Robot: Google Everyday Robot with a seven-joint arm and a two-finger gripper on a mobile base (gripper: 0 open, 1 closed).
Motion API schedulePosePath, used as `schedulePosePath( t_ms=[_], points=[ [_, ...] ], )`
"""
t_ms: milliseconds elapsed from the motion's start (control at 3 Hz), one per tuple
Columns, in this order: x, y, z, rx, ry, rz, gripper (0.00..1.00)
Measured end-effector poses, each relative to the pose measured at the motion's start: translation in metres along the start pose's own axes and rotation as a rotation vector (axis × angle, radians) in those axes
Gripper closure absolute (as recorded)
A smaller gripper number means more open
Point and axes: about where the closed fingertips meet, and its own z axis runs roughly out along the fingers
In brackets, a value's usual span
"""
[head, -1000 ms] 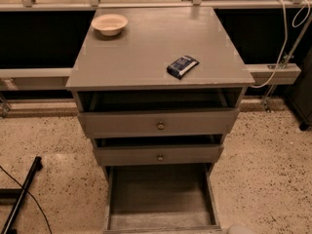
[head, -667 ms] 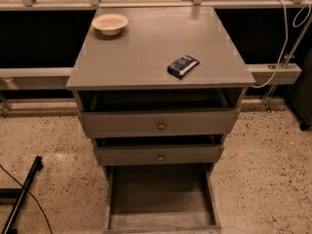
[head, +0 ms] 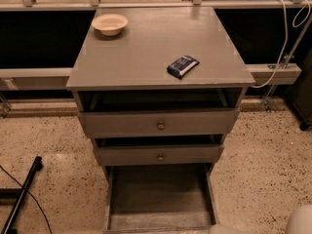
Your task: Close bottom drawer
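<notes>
Bottom drawer (head: 158, 199), the shallow grey wooden box with a scuffed, pale-streaked floor, sits pulled fully out at the foot of the grey wooden cabinet (head: 146, 52), its flat front cut by the lower edge of the view. Over that front's right end a pale, smooth, rounded sliver has come into view, which I take to be the wrist (head: 227, 230). A larger pale rounded shell (head: 300, 222) has also appeared in the bottom right corner, probably the arm. The gripper is closed; whether it touches the wood cannot be told. A second ago that corner showed only floor, and the bottom drawer itself has not shifted. So the approach looks just begun, and the push inward is still to come.

The speckled beige terrazzo floor (head: 263, 165) runs either side, with a thin black rod (head: 22, 199) lying at the left. Above, the middle grey drawer (head: 159, 156) and the top grey drawer (head: 158, 123) each carry a small round knob and stand slightly proud. On the matte, flat cabinet top lies a dark blue glossy packet (head: 182, 66); farther back sits a shallow cream bowl (head: 110, 24). A white cable (head: 285, 33) loops down at the far right.
</notes>
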Motion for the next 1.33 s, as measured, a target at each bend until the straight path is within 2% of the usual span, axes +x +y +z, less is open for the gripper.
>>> schedulePosePath(
  t_ms=[333,667,1000,1333],
  points=[
    [0.003,-0.012,0.008,0.024,-0.014,0.048,1.00],
    [-0.009,-0.031,0.007,0.062,-0.068,0.078,1.00],
    [-0.043,-0.065,0.010,0.103,-0.159,0.090,1.00],
    [-0.062,-0.094,0.017,0.126,-0.205,0.096,1.00]
  ],
)
